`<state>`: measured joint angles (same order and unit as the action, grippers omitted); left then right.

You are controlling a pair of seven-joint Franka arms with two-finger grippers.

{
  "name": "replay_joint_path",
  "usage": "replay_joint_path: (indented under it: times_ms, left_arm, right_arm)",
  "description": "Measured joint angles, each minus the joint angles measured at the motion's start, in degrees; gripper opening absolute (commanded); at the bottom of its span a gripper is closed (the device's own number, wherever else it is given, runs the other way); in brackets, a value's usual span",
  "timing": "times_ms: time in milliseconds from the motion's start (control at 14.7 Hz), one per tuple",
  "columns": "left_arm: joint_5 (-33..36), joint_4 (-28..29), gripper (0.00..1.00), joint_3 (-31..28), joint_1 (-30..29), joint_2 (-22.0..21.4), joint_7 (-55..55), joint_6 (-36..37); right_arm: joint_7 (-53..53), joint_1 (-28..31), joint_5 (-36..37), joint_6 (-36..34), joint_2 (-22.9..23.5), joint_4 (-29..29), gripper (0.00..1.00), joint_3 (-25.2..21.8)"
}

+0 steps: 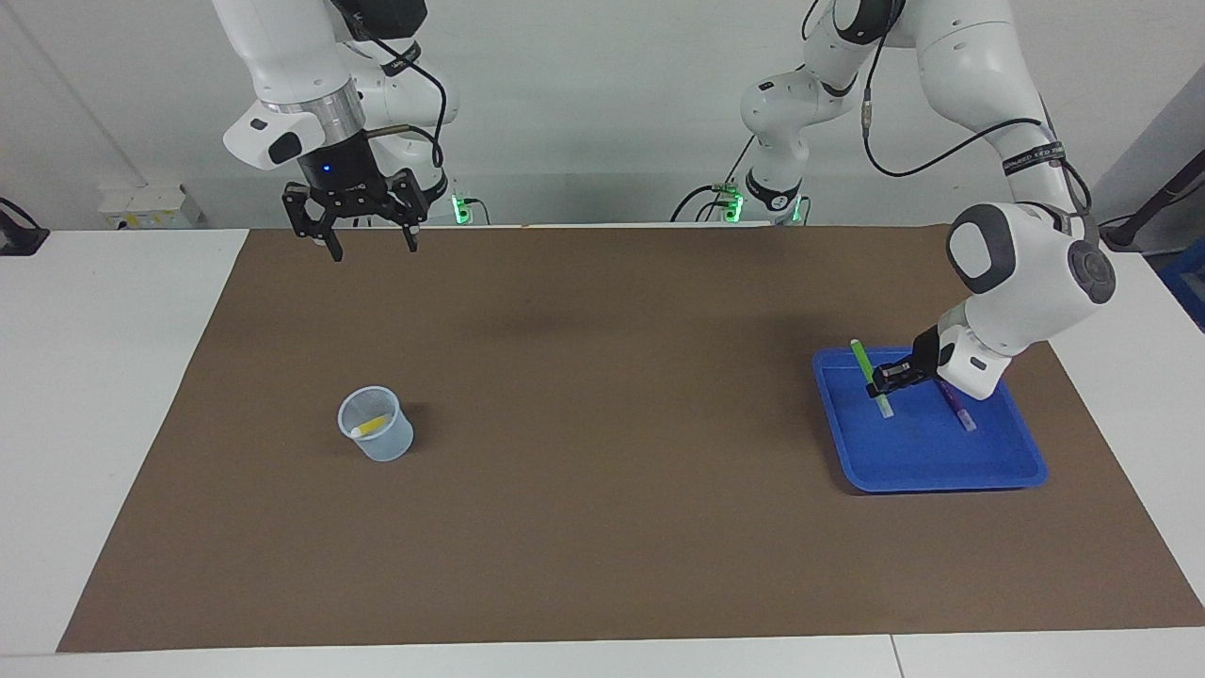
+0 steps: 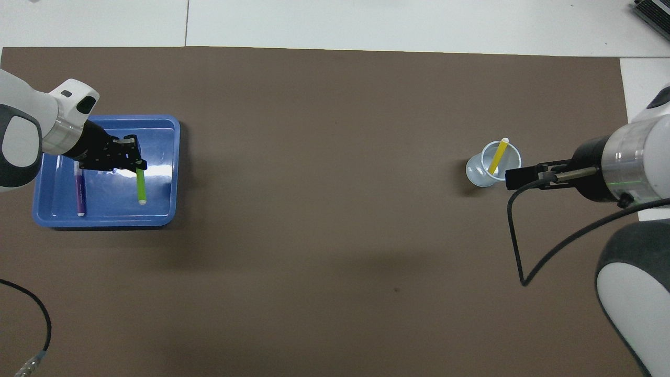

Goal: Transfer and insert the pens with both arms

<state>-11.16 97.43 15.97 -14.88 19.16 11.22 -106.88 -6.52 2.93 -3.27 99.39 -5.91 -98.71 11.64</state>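
My left gripper (image 1: 886, 379) is shut on the bright green pen (image 1: 862, 363) and holds it tilted, lifted above the blue tray (image 1: 941, 482). In the overhead view this gripper (image 2: 134, 158) and the green pen (image 2: 141, 186) are over the tray (image 2: 104, 220). The purple pen (image 1: 956, 406) lies flat in the tray, also seen from overhead (image 2: 80, 192). The yellow pen (image 1: 369, 427) leans inside the pale cup (image 1: 378, 443), also seen from overhead (image 2: 498, 155). My right gripper (image 1: 373, 248) is open and empty, raised high over the brown mat.
The cup (image 2: 477, 174) stands on the brown mat (image 1: 602, 527) toward the right arm's end. The tray sits toward the left arm's end. A black cable (image 2: 518, 246) hangs from the right arm over the mat.
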Motion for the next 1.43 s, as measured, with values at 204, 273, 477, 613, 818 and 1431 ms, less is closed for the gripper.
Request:
replay_joint_path:
  times_ms: [204,273,477,613,818,1431]
  left_arm:
    - [-5.2,0.0,0.0,0.3,3.3,-1.1,13.0,1.3]
    - [-7.2,0.0,0.0,0.4,4.9,-1.1,17.9,1.2]
    - [-12.8,-0.1,0.0,0.5,8.9,-1.2,27.1,-0.1]
    - [-14.8,-0.1,0.0,0.6,11.1,-1.2,33.6,-1.7]
    - [-20.2,-0.1,0.0,1.0,12.5,-1.2,41.6,-2.8]
    - [-31.8,0.4,0.0,1.3,19.6,-1.1,63.0,-11.1]
  right_arm:
    - [-6.7,-0.1,-3.9,0.0,1.0,0.5,1.0,0.1]
    - [-8.3,-0.2,-5.6,0.1,1.1,0.6,1.0,0.1]
    - [-10.0,-2.0,-12.3,3.0,1.6,0.3,1.0,0.6]
    - [-10.8,-5.2,-13.8,9.0,2.2,-1.0,1.0,0.7]
    - [-13.6,-8.7,-13.8,13.5,3.0,-2.8,1.0,0.8]
    - [-20.4,-16.4,-15.9,29.3,8.6,-5.0,0.95,0.9]
